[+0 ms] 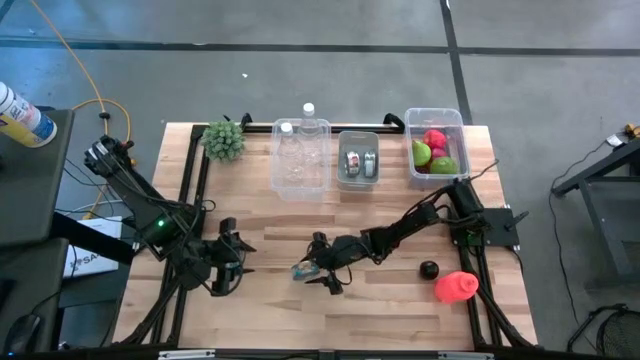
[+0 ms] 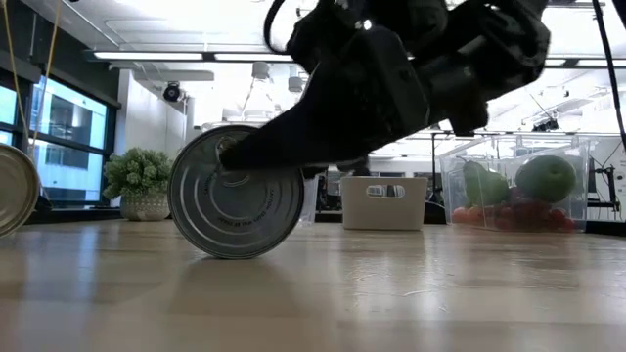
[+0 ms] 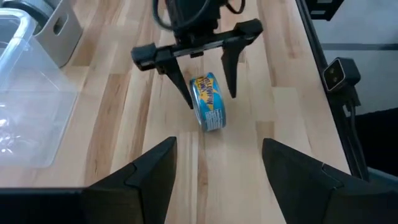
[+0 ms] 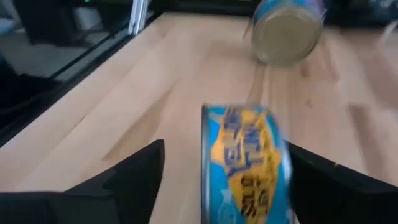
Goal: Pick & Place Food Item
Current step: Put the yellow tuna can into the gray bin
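Note:
A flat tin can (image 3: 208, 104) with a blue and yellow label stands on its rim on the wooden table (image 1: 270, 310), near the middle. My right gripper (image 3: 208, 84) reaches in from the table's right, open, with one finger beside each flat end of the can (image 2: 237, 192). My left gripper (image 3: 217, 171) hovers open and empty to the can's left, pointing at it. A second can (image 4: 286, 31) of the same kind sits farther toward the left arm, also seen as a can (image 2: 10, 191) at the low view's left border. My right gripper has one finger (image 3: 183, 87) very close to the can's flat end (image 3: 198, 93), and I cannot tell whether they touch. The other finger (image 3: 231, 74) stands clear of the opposite end. The can rests on the table on its rim.
Along the far edge stand a potted plant (image 1: 224, 140), a clear bin (image 1: 300, 160) with bottles, a grey bin (image 1: 358, 160) with cans and a clear tub (image 1: 437, 150) of fruit. A dark ball (image 1: 429, 269) and a red item (image 1: 456, 287) lie at the near right.

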Controlling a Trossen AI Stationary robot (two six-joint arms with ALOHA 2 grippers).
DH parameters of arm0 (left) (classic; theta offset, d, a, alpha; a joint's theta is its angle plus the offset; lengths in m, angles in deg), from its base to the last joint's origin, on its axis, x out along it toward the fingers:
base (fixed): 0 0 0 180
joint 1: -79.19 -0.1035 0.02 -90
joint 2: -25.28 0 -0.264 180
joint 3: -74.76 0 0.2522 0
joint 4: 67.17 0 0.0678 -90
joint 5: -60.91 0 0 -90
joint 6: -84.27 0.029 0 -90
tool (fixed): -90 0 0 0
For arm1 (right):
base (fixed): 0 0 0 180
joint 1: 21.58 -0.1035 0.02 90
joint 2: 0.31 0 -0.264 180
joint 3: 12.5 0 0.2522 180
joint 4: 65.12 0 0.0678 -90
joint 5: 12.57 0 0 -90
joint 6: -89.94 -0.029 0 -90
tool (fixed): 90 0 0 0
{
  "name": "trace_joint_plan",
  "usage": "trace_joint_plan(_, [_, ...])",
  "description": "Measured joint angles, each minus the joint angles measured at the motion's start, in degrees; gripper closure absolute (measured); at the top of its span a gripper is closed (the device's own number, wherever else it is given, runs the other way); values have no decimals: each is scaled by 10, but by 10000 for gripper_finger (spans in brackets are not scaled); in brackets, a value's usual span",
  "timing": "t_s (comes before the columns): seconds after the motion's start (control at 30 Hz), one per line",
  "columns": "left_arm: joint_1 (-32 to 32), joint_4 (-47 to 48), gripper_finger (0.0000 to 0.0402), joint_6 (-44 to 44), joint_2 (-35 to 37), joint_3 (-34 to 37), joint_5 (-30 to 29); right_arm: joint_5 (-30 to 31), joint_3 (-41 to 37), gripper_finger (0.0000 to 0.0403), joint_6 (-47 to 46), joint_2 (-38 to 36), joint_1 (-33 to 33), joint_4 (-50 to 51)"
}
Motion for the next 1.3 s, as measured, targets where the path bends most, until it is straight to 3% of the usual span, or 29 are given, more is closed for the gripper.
trace_joint_plan(0.13, [0,1,174,1,0,0,6,-31,17,177,-14,1,13,45])
trace_joint_plan(0.3, [0,1,174,1,0,0,6,-25,17,289,7,1,13,49])
trace_joint_plan(0.43, [0,-3,174,1,0,11,7,-7,18,288,-7,-20,12,106])
trace_joint_plan(0.57, [0,-19,174,-3,0,30,7,85,29,288,-60,-81,-1,276])
trace_joint_plan(0.8, [-3,-48,174,-51,-6,46,9,335,122,288,-148,-192,-53,633])
trace_joint_plan(1.03, [-3,-50,174,-49,-27,46,9,553,184,288,-298,-258,-21,806])
trace_joint_plan(1.17, [-3,-50,174,-30,-44,46,8,585,184,288,-396,-273,37,897])
trace_joint_plan(1.3, [-4,-51,174,-6,-56,46,7,540,177,288,-463,-269,117,961])
